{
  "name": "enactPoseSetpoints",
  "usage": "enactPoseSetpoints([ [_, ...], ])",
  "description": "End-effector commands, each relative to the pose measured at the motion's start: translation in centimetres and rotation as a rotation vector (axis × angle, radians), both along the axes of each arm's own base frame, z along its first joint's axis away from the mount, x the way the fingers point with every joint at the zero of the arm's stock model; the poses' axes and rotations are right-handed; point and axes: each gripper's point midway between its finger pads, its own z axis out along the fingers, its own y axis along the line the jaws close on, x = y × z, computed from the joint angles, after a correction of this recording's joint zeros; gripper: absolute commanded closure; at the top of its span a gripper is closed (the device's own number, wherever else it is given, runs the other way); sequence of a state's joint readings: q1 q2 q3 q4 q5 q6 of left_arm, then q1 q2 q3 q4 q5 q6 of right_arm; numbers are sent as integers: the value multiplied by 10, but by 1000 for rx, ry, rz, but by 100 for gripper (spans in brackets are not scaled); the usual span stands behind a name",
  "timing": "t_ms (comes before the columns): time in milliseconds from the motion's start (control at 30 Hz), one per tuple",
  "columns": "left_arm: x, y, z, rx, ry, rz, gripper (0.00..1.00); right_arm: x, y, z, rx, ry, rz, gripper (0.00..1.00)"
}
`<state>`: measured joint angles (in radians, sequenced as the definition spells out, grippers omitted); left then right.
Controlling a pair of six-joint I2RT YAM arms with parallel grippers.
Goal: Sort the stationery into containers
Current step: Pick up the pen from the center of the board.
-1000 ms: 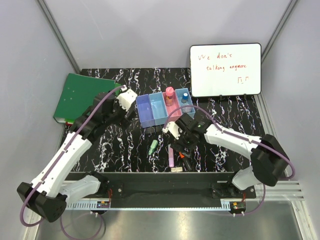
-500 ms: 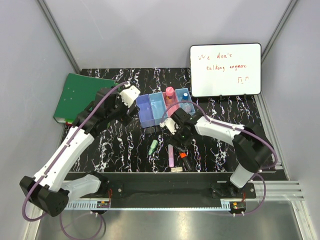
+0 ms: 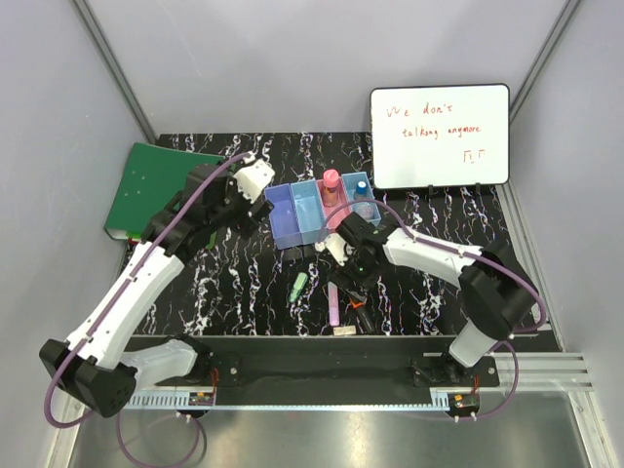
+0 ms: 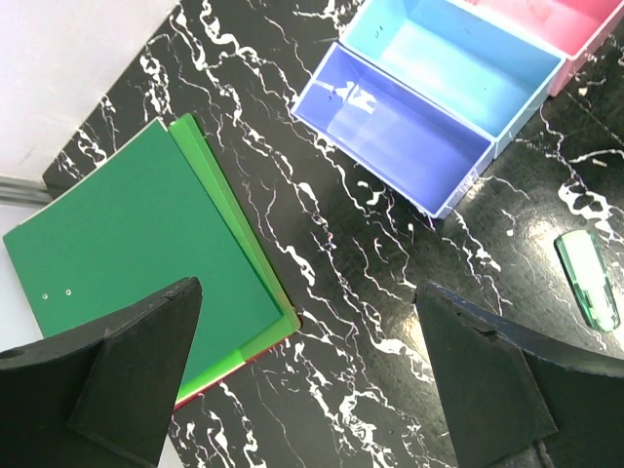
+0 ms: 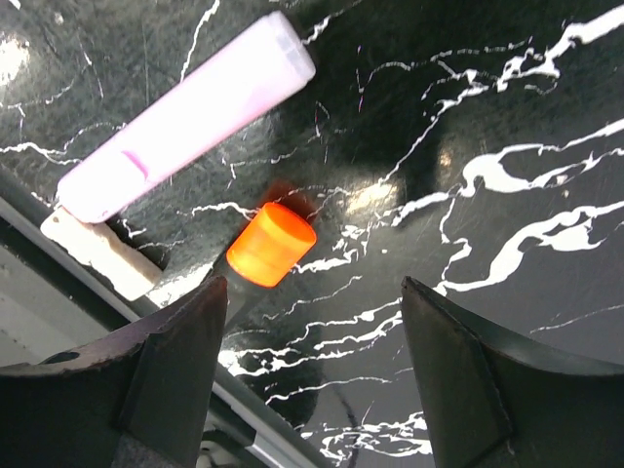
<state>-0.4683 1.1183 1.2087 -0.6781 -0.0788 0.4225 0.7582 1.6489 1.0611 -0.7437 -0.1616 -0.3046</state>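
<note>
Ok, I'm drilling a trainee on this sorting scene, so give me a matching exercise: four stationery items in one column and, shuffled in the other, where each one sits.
Things:
1. pink-capped tube
2. blue-capped bottle
3. green highlighter
4. beige eraser

Places:
A. lying on the table, left of the pink highlighter
B. standing in the rightmost bin
C. at the table's near edge, by the pink highlighter's near end
D. standing in the pink bin

Pairs: 1-D, 2-B, 3-A, 4-C.
</note>
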Motion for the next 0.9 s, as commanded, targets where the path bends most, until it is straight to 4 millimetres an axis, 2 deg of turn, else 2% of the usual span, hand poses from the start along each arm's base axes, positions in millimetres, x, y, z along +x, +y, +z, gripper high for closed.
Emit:
enactPoseSetpoints([
  [0, 12, -6, 32, -36, -89, -15, 1, 0, 2, 10, 33, 0, -12, 21],
  [267, 18, -6, 36, -21, -99, -6, 1, 3, 6, 3, -16, 66, -3, 19],
  [433, 21, -7, 30, -3, -88, -12, 1, -1, 6, 9, -38, 116, -6, 20],
  [667, 24, -9, 32, 7, -101, -30, 1, -4, 5, 13, -81, 176, 5, 20],
  [867, 23, -8, 36, -2, -109, -24, 1, -1, 19, 19, -57, 212, -2, 21],
])
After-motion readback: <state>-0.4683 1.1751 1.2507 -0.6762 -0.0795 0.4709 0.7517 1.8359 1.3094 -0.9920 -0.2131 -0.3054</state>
